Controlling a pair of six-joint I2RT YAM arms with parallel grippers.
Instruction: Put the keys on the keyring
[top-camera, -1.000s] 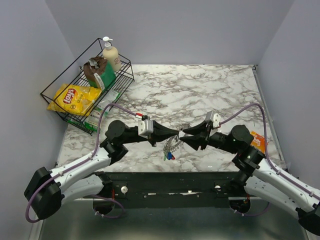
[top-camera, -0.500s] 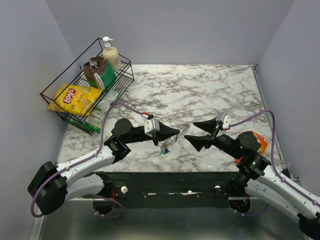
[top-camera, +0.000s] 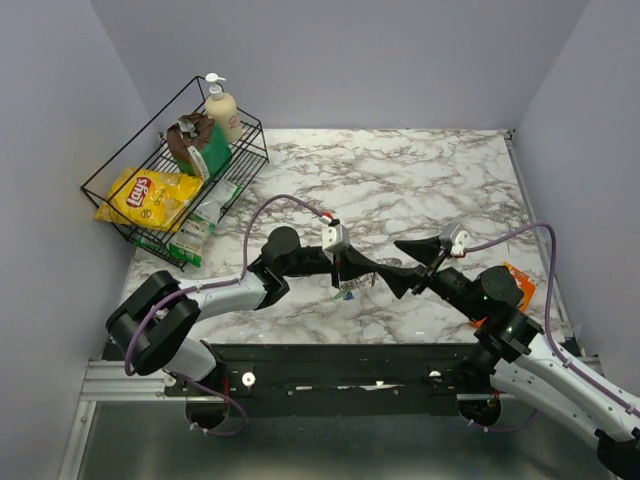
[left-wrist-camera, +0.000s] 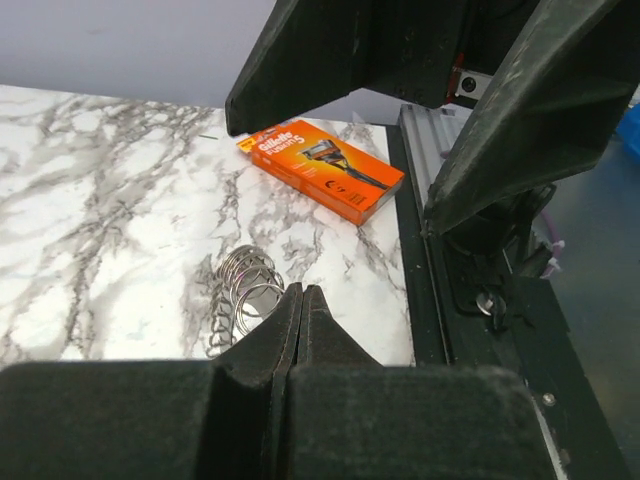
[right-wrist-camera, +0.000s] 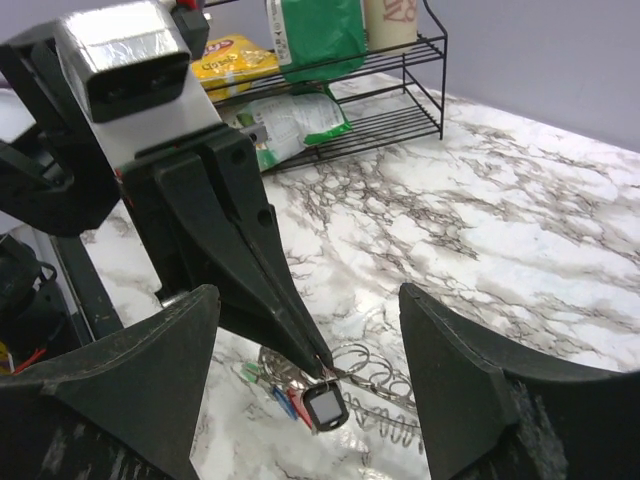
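Left gripper, tapered matte-black fingers pinching together on the coiled silvery wire keyring, tiny plastic-headed keys clustering just beneath its tips, right gripper standing wide apart, facing it, above glossy veined marble tabletop.

Soft, even light falls from overhead; in the top view the marble table is bright and sharp, with faint shadows under the arms. In the left wrist view the orange box at 12 o'clock is crisp, the left gripper at 6 o'clock black and blurred. The right wrist view shows pale sheen on the table toward 3 o'clock.
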